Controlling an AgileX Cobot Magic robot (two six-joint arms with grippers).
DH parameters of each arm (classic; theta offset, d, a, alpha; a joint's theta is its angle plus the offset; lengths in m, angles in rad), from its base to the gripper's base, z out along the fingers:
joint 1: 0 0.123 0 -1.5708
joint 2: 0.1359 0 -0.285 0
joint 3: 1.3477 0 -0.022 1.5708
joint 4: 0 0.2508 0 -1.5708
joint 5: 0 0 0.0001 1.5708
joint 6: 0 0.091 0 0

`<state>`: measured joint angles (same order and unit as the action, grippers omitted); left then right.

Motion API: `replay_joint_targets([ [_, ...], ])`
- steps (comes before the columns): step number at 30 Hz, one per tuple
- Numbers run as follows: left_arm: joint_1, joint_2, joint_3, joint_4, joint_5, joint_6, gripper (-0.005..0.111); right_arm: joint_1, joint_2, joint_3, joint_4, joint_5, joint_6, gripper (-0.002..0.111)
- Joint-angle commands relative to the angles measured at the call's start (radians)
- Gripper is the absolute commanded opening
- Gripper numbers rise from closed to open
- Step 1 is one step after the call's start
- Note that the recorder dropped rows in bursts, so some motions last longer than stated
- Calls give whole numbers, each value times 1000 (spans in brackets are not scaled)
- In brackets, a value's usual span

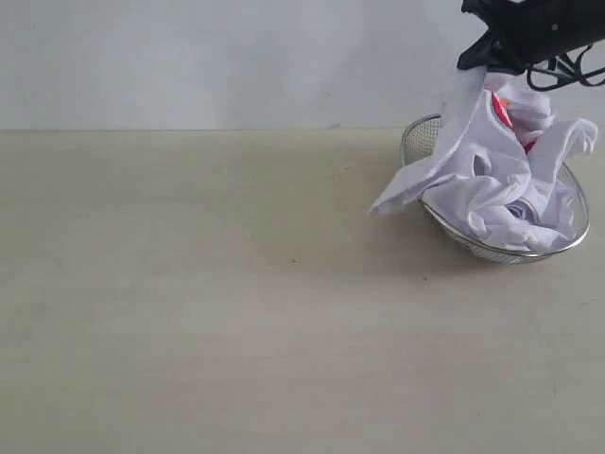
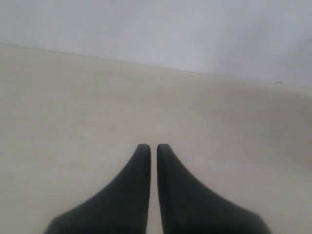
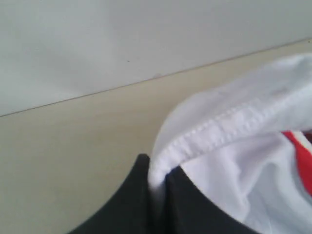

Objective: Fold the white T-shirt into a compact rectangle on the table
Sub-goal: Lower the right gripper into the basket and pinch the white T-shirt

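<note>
A broad, pale beige table (image 1: 189, 312) fills most of the exterior view. Its open surface runs across the left, the middle and the whole front. The table's far edge meets a plain pale wall (image 1: 189, 57).

A silver wire-mesh basket (image 1: 413, 142) stands at the far right, close to that far edge. The white T-shirt (image 1: 492, 180) sits crumpled inside it and is heaped above the rim. One fold spills over the basket's left side and its tip hangs just above the tabletop. Small patches of red print show near the top of the heap.

The right gripper (image 1: 479, 60), black, reaches in from the top right corner above the basket. It is clamped on an upper edge of the shirt, and a strip of cloth is drawn up to it. In the right wrist view, a stitched hem is pinched between the two dark fingers (image 3: 141, 195), with red print just beside it.

In the left wrist view, the left gripper (image 2: 152, 146) hangs over open tabletop. Its two dark fingers are pressed together with only a thin slit between them, and the wall is beyond.
</note>
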<state>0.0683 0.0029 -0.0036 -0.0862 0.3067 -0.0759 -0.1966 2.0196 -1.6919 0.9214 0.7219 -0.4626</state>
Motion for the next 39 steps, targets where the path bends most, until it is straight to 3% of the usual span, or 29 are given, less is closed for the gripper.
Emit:
replay_joint_targets([
  [1, 3, -3, 4, 2, -14, -6, 4, -2, -36, -6, -7, 34, -11, 0],
  [18, 3, -3, 4, 4, -28, -6, 4, -2, -5, -6, -49, 85, -45, 0],
  [21, 3, -3, 4, -82, -121, -41, 4, -2, -5, -6, -53, 97, -52, 10],
  [27, 3, -3, 4, -357, -378, -101, 4, -2, -5, -6, -66, 100, -43, 58],
  [35, 3, -3, 4, -475, -479, -227, 4, -2, -5, -6, -86, 98, -38, 54],
  [39, 3, -3, 4, -475, -420, -240, 4, -2, -5, -6, -96, 98, -20, 54],
])
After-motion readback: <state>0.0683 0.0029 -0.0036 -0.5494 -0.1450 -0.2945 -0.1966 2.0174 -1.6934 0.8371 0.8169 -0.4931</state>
